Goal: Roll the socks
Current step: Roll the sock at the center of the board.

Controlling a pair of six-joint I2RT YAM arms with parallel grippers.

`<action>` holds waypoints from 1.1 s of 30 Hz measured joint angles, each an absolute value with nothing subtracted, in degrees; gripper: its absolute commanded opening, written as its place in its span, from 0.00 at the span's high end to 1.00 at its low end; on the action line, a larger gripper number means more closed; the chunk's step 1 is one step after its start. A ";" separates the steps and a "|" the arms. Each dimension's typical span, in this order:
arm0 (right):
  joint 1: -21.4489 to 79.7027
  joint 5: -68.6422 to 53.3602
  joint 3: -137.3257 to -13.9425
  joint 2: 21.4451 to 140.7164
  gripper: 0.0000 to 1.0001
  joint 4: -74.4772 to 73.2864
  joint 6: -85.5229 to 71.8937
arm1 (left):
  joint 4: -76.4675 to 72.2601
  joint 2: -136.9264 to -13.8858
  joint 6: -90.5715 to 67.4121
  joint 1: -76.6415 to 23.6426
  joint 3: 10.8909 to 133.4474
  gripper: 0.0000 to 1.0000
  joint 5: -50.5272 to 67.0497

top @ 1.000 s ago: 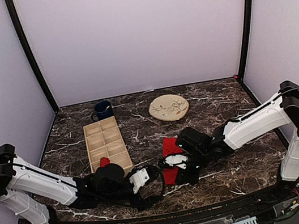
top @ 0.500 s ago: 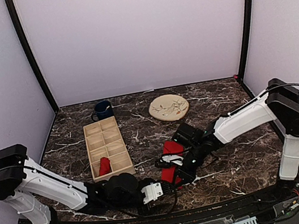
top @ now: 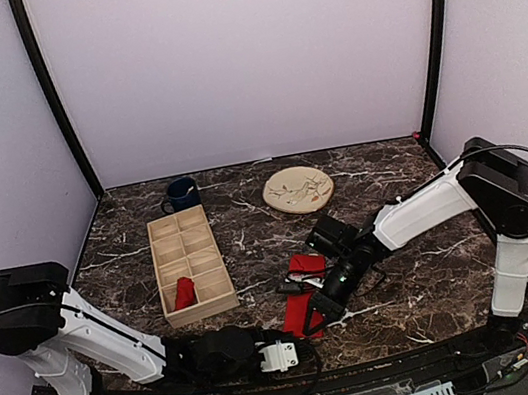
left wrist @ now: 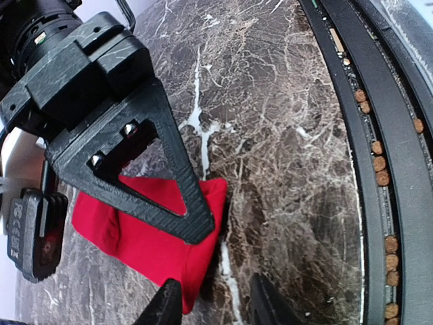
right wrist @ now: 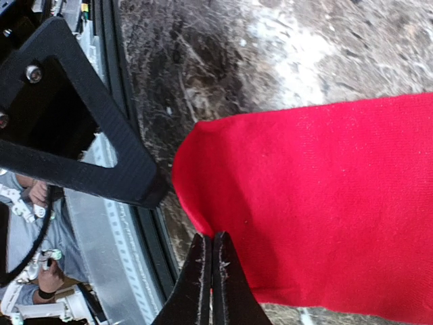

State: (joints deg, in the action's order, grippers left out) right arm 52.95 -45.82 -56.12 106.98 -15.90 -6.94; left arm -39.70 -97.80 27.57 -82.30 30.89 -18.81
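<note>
A bright red sock [top: 299,314] lies on the marble near the front edge, with more red fabric [top: 307,263] just behind it. My right gripper [top: 312,319] is shut, its tips pinching the sock's [right wrist: 318,196] near edge [right wrist: 212,271]. The left gripper [top: 297,346] reaches in low from the left. In the left wrist view it [left wrist: 216,308] is open. One finger [left wrist: 168,305] overlaps the corner of the sock [left wrist: 128,233] and the other [left wrist: 267,305] is over bare marble. The right gripper's finger frame [left wrist: 135,162] lies across the sock.
A wooden divided tray [top: 158,271] stands left of centre with a red bundle [top: 184,292] in a front compartment. A dark blue mug [top: 180,193] and a round beige plate [top: 298,190] are at the back. The black front rail [left wrist: 379,135] runs close beside the sock.
The left gripper has slid right along the front edge to the sock's corner and its jaws have narrowed. The right gripper has shifted toward the front edge with the sock's end.
</note>
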 measured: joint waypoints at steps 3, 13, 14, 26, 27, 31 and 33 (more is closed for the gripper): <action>52.93 -47.37 -56.53 107.15 1.00 -15.86 -8.08 | -40.93 -98.63 30.02 -82.41 30.89 0.65 -20.47; 52.90 -50.06 -56.82 108.55 1.00 -15.86 -9.56 | -42.54 -99.96 33.89 -82.52 30.89 0.72 -22.04; 52.90 -50.22 -56.84 108.68 1.00 -15.88 -9.65 | -42.72 -100.05 34.09 -82.52 30.89 0.76 -22.06; 52.86 -51.55 -57.45 109.10 1.00 -15.77 -10.63 | -43.70 -100.53 36.01 -82.63 30.59 0.75 -22.20; 52.84 -51.64 -57.45 109.10 1.00 -15.73 -10.66 | -43.70 -100.60 36.18 -82.70 30.59 0.72 -22.26; 52.84 -51.79 -57.45 109.10 1.00 -15.64 -10.90 | -44.03 -101.36 36.88 -82.94 30.59 0.69 -23.07; 52.84 -51.96 -57.45 109.10 1.00 -15.53 -11.05 | -44.10 -101.86 36.88 -82.96 30.59 0.69 -23.55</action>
